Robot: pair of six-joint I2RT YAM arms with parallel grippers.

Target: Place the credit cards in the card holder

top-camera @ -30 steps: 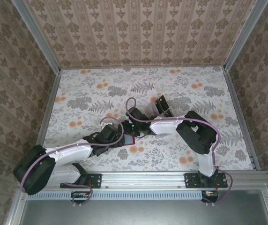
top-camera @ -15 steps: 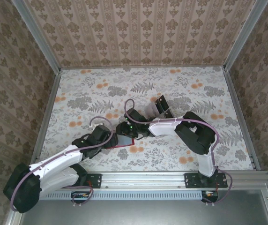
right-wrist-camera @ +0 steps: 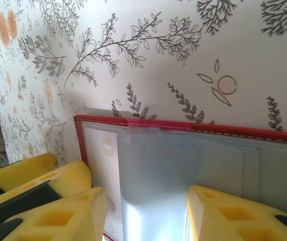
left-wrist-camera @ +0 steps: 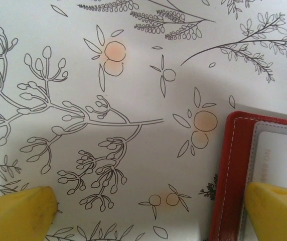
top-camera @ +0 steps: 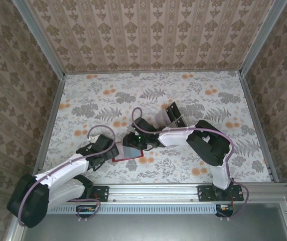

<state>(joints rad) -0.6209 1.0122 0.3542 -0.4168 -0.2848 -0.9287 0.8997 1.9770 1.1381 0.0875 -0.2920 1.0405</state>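
Evidently the task is being carried on at an early stage, judging by how things lie. The card holder point(top-camera: 128, 157) is lying opened flat on the desk point(top-camera: 208, 100), near the arm bases and left of centre, and no plainly black card is being shown lodged in its greyish pockets. Dark flat pieces that appear to be the credit cards point(top-camera: 173, 113) are lying well apart from it, farther back near the middle; their number is too small to be told. Carrying them over and sliding them in is judged to be left.

A pale insert point(left-wrist-camera: 279, 153) with small print is being held in one pocket. A glossy grey pane point(right-wrist-camera: 151, 175) is lying over the pockets; whether it is a clear sleeve or a card catching the light cannot be told.

The left gripper point(left-wrist-camera: 151, 198) is being held with its jaws fully released, one finger over the holder's red edge, the other over bare desk. The right gripper point(right-wrist-camera: 147, 196) is being kept with its jaws half apart astride that pane; whether anything is being pinched cannot be told.
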